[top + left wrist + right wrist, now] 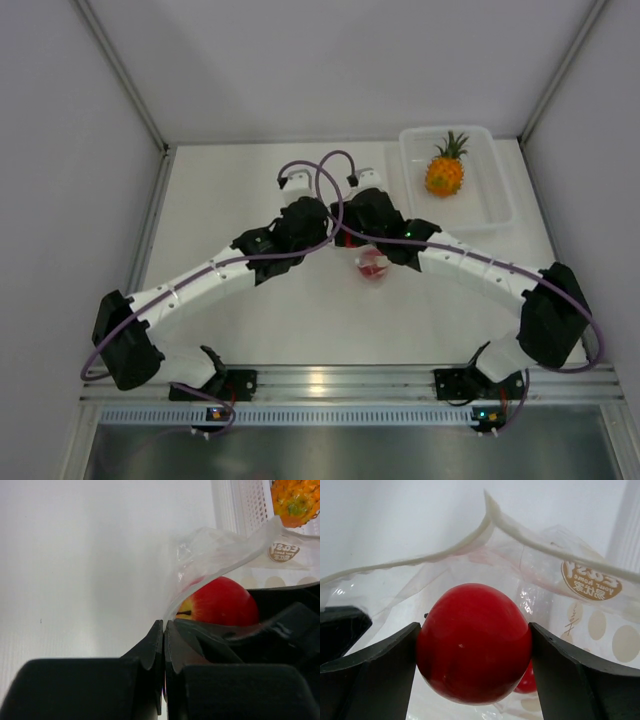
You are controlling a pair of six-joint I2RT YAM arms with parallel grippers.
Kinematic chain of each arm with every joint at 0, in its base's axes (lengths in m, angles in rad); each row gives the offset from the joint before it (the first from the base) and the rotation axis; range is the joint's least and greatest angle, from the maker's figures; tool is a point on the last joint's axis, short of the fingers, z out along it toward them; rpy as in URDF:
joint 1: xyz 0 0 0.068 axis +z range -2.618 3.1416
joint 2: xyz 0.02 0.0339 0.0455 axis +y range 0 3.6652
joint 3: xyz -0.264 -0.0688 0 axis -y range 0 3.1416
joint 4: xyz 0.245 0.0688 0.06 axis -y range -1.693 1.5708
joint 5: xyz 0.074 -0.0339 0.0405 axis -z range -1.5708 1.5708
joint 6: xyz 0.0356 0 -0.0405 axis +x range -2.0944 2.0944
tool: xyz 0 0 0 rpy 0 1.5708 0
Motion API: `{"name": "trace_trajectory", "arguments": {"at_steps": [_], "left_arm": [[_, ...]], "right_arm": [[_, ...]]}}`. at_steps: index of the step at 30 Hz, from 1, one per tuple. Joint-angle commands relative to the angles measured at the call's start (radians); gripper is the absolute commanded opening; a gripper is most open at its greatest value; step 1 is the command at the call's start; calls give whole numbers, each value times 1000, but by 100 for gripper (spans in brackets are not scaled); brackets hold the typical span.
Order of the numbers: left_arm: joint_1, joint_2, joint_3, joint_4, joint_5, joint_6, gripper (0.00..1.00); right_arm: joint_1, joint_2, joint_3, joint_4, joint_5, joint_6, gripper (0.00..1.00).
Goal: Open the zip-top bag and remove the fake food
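Note:
The zip-top bag (470, 565) is open, its white zip strip spread wide around my right fingers. My right gripper (474, 630) is shut on a glossy red round fruit (470, 650) inside the bag's mouth. A second red fruit (527, 680) lies behind it, lower in the bag. My left gripper (164, 625) is shut on one edge of the bag (215, 555), next to the red fruit (220, 602). In the top view both wrists meet over the bag (373, 266) at the table's middle. The toy pineapple (445, 170) lies in the bin, outside the bag.
The rigid translucent bin (500, 205) stands at the back right, and its ribbed wall (240, 505) with the pineapple (295, 500) shows in the left wrist view. White walls enclose the table on three sides. Purple cables loop above both wrists.

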Motion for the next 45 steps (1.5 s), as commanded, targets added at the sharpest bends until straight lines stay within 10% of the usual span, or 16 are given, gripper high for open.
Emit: {"name": "trace_trajectory", "arguments": {"at_steps": [1,27,45], "left_arm": [[27,-20,3,-38,-53,23,0],[73,-115,-78,-35,11,-73,0],[76,-181,-174,22,24,-257,0]], "right_arm": [[37,-111,-10,68,-15,-52,36],[14,-260,-21,271,-301,146,29],[-90,-272,-210,774,-413,583,26]]}}
